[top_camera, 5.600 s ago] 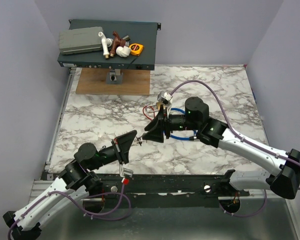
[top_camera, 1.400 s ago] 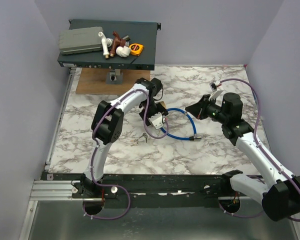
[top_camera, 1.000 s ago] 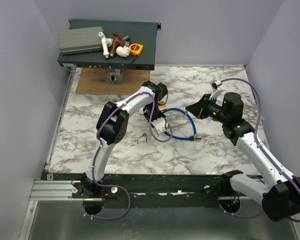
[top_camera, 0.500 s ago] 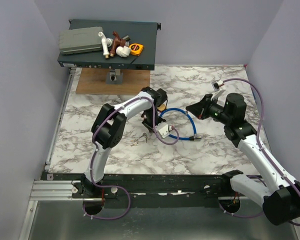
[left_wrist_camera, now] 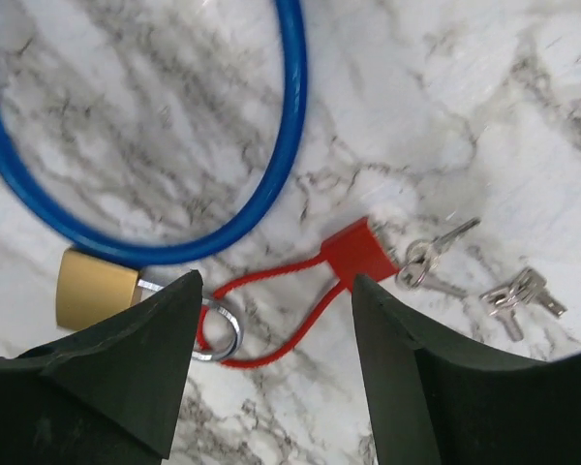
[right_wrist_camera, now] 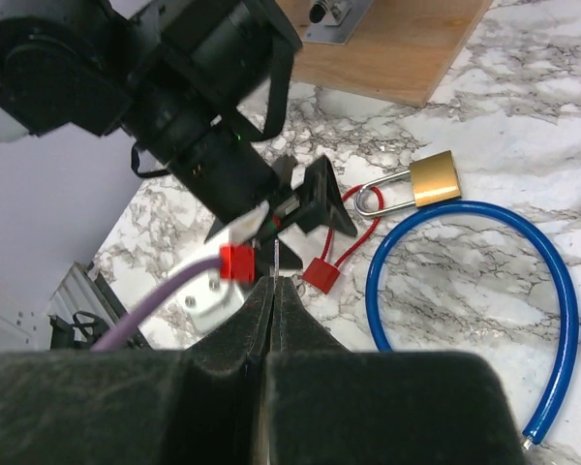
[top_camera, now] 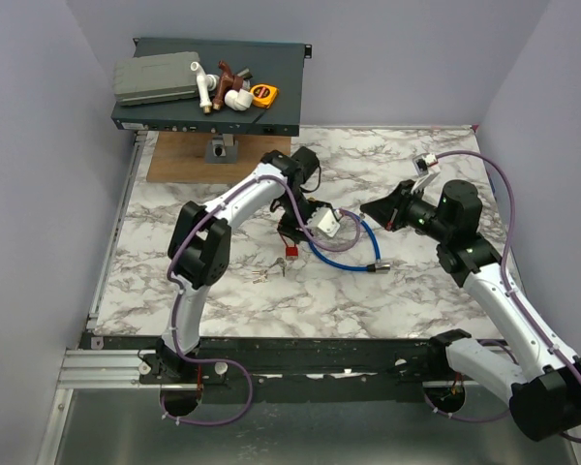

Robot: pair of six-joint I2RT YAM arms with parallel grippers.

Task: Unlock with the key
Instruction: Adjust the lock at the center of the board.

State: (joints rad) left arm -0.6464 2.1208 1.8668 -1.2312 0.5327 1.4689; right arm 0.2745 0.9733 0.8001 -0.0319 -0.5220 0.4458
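Black left gripper hangs with jaws apart, gripping nothing — just under it on the marble table lies a red padlock, its red cord looped through the shackle of a brass padlock beside a blue cable. Right gripper — pinched closed.

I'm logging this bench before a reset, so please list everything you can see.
Marble table top: one, white-grey, under everything.
Blue cable lock: one, blue, curled mid-table.
Brass padlock with silver shackle: one, gold, beside the cable.
Small red padlock with a thin red cord shackle: one, cord through the brass padlock's shackle.
Loose bunch of small silver keys: one, beside the red padlock.
Wooden board: one, brown, far left.
Dark rack case: one, over the board, carrying grey box, white pipe fittings, brown fitting, yellow tape measure.
Left end effector: one, black, open above the red cord.
Right end effector: one, black, shut, raised right of the cable.
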